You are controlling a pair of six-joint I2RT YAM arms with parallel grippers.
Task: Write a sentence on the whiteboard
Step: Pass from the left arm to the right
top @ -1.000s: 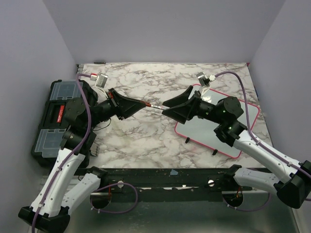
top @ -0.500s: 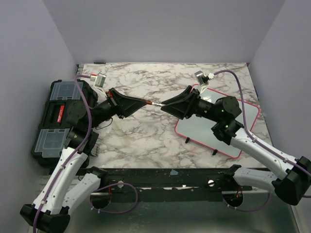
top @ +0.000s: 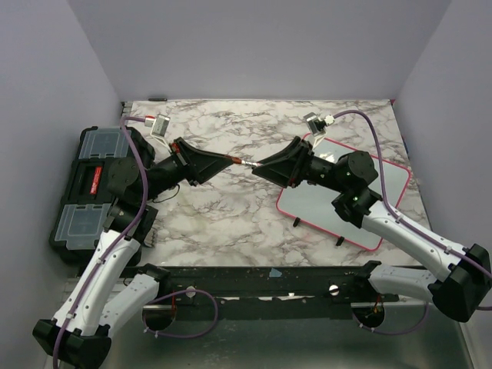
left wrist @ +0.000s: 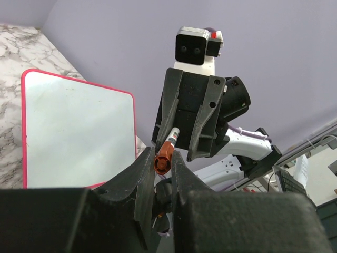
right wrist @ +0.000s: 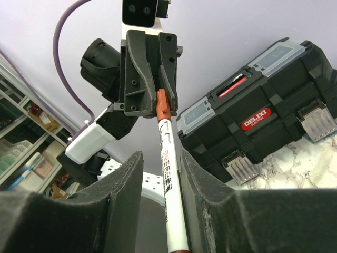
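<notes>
A white marker (top: 244, 163) with a red-brown cap hangs level above the table between my two grippers. My left gripper (top: 228, 161) is shut on the cap end (left wrist: 163, 158). Facing it, my right gripper (top: 257, 167) has its fingers either side of the white barrel (right wrist: 167, 168). The barrel lies against the right-hand finger (right wrist: 202, 179), and a gap shows at the other one. The whiteboard (top: 369, 192), white with a pink-red frame, lies flat on the table under my right arm. Its surface (left wrist: 73, 132) is bare where it shows; the sentence is not in view.
A black toolbox (top: 88, 184) with clear lid compartments stands at the table's left edge beside my left arm. The marble tabletop (top: 231, 215) runs under both grippers. Pale lavender walls close in the back and both sides.
My right gripper has stayed at the marker's barrel and its jaws have narrowed around it. The left gripper has kept its hold on the cap end.
</notes>
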